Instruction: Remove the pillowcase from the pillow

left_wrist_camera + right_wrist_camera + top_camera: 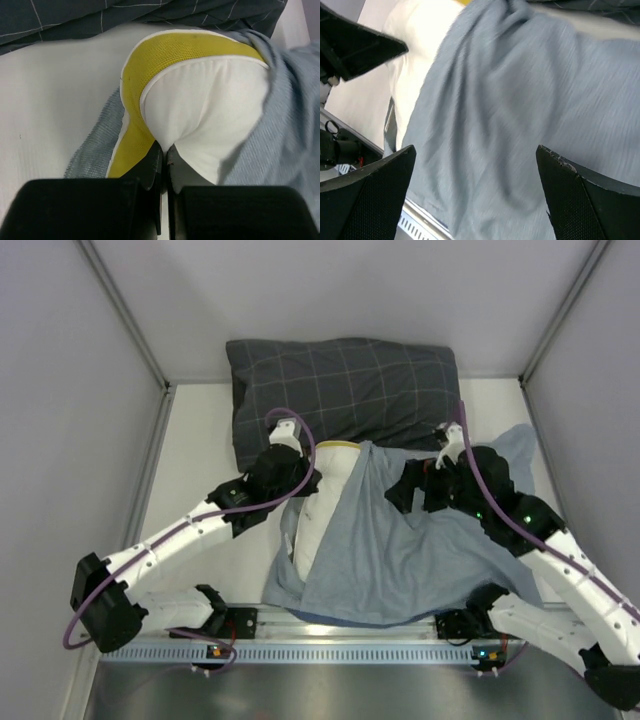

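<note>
Pillowcase [400,550] lies mid table [200,470] toward near edge, pillow [322,505] half inside it, far end bare. I see left fingers [151,170] pinching pillow's yellow-piped corner; right fingers [370,200] spread above pillowcase.

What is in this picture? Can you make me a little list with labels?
pillow: white with a yellow edge, partly uncovered
pillowcase: blue-grey cloth, bunched over the pillow's right side and near end
left tool: shut, pinching the pillow's edge
right tool: open, over the pillowcase
behind them: dark grey checked pillow
</note>
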